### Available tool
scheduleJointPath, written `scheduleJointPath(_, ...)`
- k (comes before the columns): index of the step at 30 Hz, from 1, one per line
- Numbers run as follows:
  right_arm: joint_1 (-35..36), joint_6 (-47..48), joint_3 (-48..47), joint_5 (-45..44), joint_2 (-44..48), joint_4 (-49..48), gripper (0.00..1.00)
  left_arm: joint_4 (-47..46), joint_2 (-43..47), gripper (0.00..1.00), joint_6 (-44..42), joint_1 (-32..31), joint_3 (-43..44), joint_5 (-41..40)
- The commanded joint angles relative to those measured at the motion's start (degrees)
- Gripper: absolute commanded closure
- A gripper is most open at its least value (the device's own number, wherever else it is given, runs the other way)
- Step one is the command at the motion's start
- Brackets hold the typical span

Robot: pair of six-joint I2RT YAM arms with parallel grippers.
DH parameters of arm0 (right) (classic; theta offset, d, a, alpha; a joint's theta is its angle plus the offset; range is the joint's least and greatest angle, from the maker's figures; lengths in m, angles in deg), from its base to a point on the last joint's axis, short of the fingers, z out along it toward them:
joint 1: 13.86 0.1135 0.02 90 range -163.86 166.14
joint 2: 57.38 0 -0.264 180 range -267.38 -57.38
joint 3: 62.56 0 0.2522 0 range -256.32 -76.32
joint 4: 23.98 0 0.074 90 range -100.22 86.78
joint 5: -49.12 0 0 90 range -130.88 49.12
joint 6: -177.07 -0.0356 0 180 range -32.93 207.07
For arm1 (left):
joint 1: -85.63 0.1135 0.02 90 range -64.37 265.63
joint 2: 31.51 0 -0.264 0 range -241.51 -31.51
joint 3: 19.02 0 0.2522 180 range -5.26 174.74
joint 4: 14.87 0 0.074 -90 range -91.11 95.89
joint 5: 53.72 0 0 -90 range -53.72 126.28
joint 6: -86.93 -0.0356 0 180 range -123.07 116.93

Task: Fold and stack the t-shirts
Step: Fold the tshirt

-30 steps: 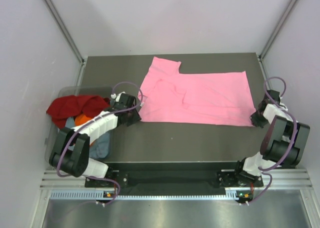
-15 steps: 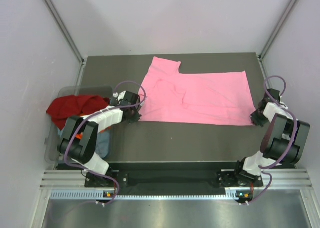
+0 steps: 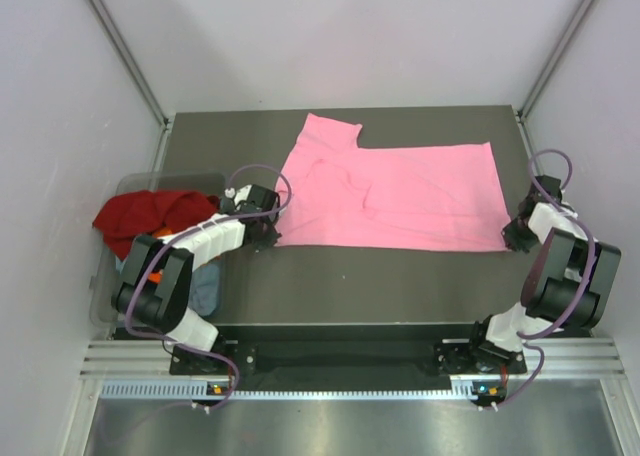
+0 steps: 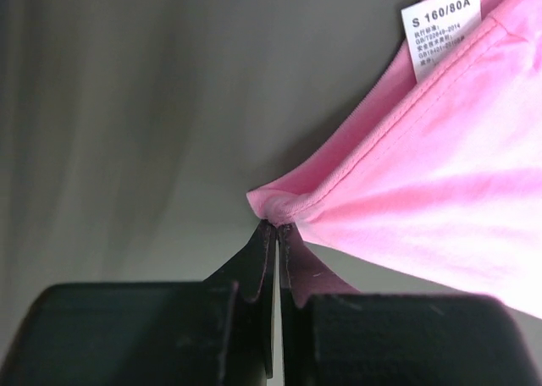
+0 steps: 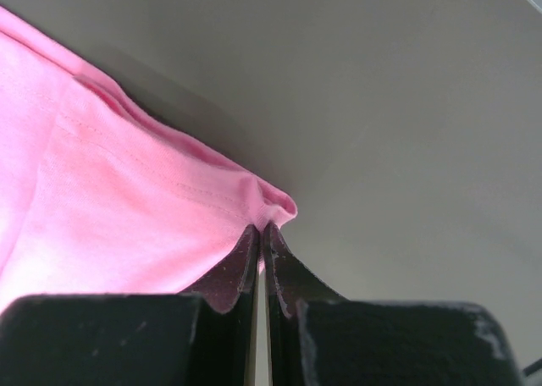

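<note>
A bright pink t-shirt lies spread flat on the dark table, one sleeve pointing to the far side. My left gripper is shut on its near left corner. In the left wrist view the black fingertips pinch a bunched fold of pink cloth, and the white neck label shows at the top right. My right gripper is shut on the near right corner. The right wrist view shows its tips clamped on the hem of the pink t-shirt.
A clear plastic bin stands at the table's left edge, beside the left arm. It holds a dark red t-shirt and a grey-blue one. Bare dark table lies between the pink t-shirt and the arm bases.
My left gripper has closed onto the pink t-shirt's near left corner, and its arm has drawn in towards the shirt. The right gripper has kept its grip and not moved.
</note>
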Motion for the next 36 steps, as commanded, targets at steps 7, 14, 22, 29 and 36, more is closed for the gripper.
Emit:
scheduleJointPath(7, -0.8, 2.2, -0.1, -2.2, 4.1, 2.3, 1.00, 8.0, 8.4, 1.00, -0.7, -1.5, -3.9, -0.5)
scheduleJointPath(14, -0.8, 1.4, 1.2, -2.3, 3.9, 2.5, 1.00, 9.8, 10.1, 0.95, -0.4, -2.0, -5.8, -0.1)
scheduleJointPath(22, -0.8, 3.2, -6.2, 1.7, 7.4, 7.8, 0.65, 13.2, 15.8, 0.58, -5.1, -2.0, 6.2, 1.8)
scheduleJointPath(29, 0.3, 10.1, -10.8, 17.8, 5.7, -5.3, 0.56, 8.7, 5.4, 0.52, -13.9, 0.5, 24.3, 6.2)
scheduleJointPath(36, 6.1, 11.0, -24.0, 29.5, -11.6, -13.9, 0.49, 0.8, -16.7, 0.52, -14.8, 8.4, 42.2, 13.8)
